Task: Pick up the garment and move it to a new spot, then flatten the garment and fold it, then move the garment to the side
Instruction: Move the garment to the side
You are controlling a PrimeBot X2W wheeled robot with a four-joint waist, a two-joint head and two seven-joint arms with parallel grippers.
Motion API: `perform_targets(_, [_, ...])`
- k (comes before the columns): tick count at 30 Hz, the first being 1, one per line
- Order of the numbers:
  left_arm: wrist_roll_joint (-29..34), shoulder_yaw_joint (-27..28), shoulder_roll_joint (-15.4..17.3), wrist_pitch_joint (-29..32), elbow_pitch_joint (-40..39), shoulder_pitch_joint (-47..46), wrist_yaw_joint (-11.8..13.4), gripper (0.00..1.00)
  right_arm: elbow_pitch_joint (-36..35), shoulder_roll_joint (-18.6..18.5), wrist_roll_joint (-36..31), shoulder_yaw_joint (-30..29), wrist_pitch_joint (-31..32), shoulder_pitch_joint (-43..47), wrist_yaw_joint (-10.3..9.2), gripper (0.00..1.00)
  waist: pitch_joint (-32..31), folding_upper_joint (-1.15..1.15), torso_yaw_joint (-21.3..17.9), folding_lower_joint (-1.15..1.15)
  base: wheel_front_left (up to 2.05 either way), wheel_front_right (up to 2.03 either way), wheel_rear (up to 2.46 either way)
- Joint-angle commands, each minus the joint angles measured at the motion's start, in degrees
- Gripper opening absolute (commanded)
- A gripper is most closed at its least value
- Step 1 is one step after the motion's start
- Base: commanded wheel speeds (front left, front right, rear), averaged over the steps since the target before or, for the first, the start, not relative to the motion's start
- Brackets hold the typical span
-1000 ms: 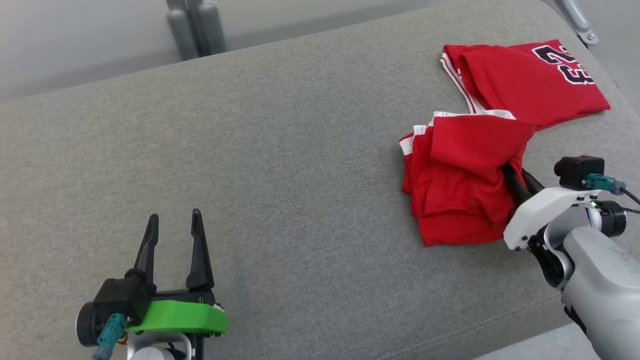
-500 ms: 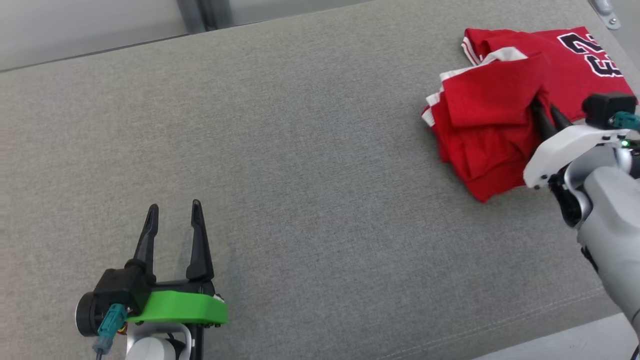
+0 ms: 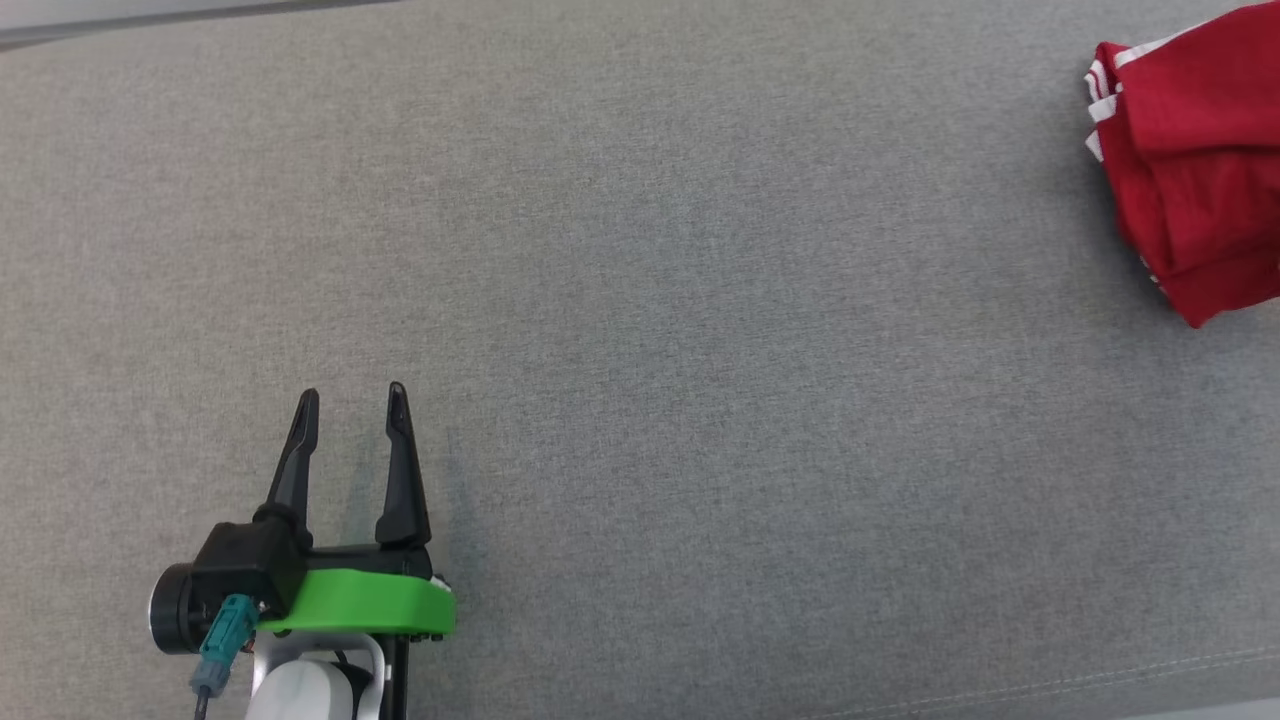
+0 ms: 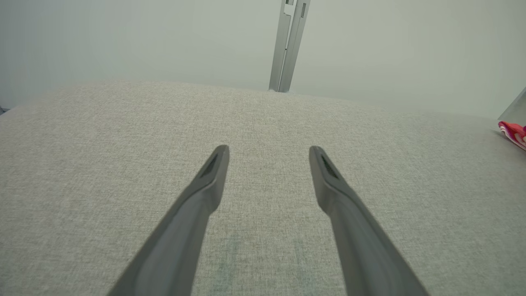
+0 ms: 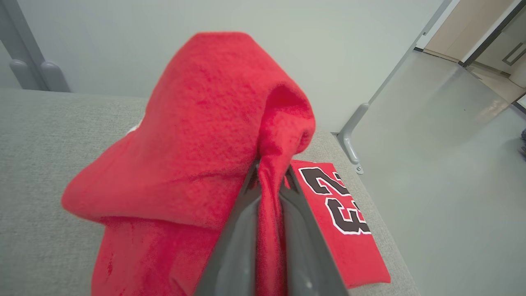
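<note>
Right wrist view: the right gripper (image 5: 271, 172) has its two dark tapered fingers pinched tight on a fold of one of two soft red jerseys (image 5: 197, 135), bunched over the grey woven cushion (image 5: 37, 135). The left gripper (image 3: 352, 392) hangs parted, empty. The head camera has swung since a moment ago, putting the jersey at its upper right edge

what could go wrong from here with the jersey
1. The right gripper pinches just a thin fold of the jersey; it may slip out.
2. The other, numbered jersey lies by the cushion edge, floor beyond; dragging might drop it.
3. The left gripper is open and far off, unable to help.
</note>
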Motion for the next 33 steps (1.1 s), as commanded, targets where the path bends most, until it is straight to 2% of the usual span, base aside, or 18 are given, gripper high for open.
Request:
perform_targets(1, [0.48, -0.01, 0.19, -0.02, -0.28, -1.01, -0.25, 1.00, 1.03, -1.00, -0.88, -0.16, -0.20, -1.15, -0.01, 0.00, 2.96, 0.00, 2.63, 0.00, 0.00, 0.00, 0.00])
perform_targets(8, [1.87, -0.09, 0.23, -0.02, -0.86, -1.82, -0.70, 1.00, 5.54, -5.68, -5.74, -1.36, -0.20, -4.21, -0.02, 0.00, 6.47, 0.00, 4.02, 0.00, 0.00, 0.00, 0.00])
perform_targets(9, [2.02, -0.13, 0.26, -0.02, -0.82, -1.92, -0.74, 1.00, 5.80, -5.95, -6.14, -1.95, -0.21, -4.19, -0.02, 0.32, 6.83, 0.00, 4.03, 0.00, 0.00, 0.00, 0.00])
perform_targets(10, [2.26, -0.14, 0.35, -0.02, -0.83, -2.10, -0.85, 1.00, 5.98, -6.32, -6.65, -2.74, -0.21, -4.25, -0.02, 0.70, 7.27, 0.00, 4.01, 0.00, 0.00, 0.00, 0.00])
perform_targets(11, [2.46, -0.17, 0.38, -0.02, -0.80, -2.24, -0.94, 1.00, 5.99, -6.70, -7.37, -3.52, -0.21, -4.49, -0.02, 1.00, 7.57, 0.00, 3.93, 0.00, 0.00, 0.00, 0.00])
perform_targets(16, [2.89, -0.52, 0.48, -0.02, -0.69, -2.89, -1.05, 1.00, 4.01, -6.54, -11.51, -8.82, -0.18, -3.42, -0.02, 1.00, 8.49, 0.00, 3.02, 0.00, 0.00, 0.00, 0.00])
perform_targets(25, [3.23, -0.48, 0.92, -0.02, -0.60, -3.26, -1.10, 1.00, -2.13, -2.15, -18.24, -19.16, -0.19, 1.44, -0.02, 1.00, 7.44, 0.00, 0.49, 0.00, 0.00, 0.00, 0.00])
perform_targets(29, [2.97, -0.06, 1.16, -0.02, -0.37, -3.40, -0.97, 1.00, -8.19, 1.28, -19.92, -20.54, -0.19, 2.99, -0.02, 1.00, 5.83, 0.00, -0.57, 0.00, 0.00, 0.00, 0.00])
perform_targets(33, [2.34, 0.67, 1.39, -0.02, -0.40, -3.69, -1.08, 1.00, -15.03, 4.64, -20.89, -18.97, -0.18, 4.73, -0.02, 1.00, 3.37, 0.00, -1.46, 0.00, 0.00, 0.00, 0.00])
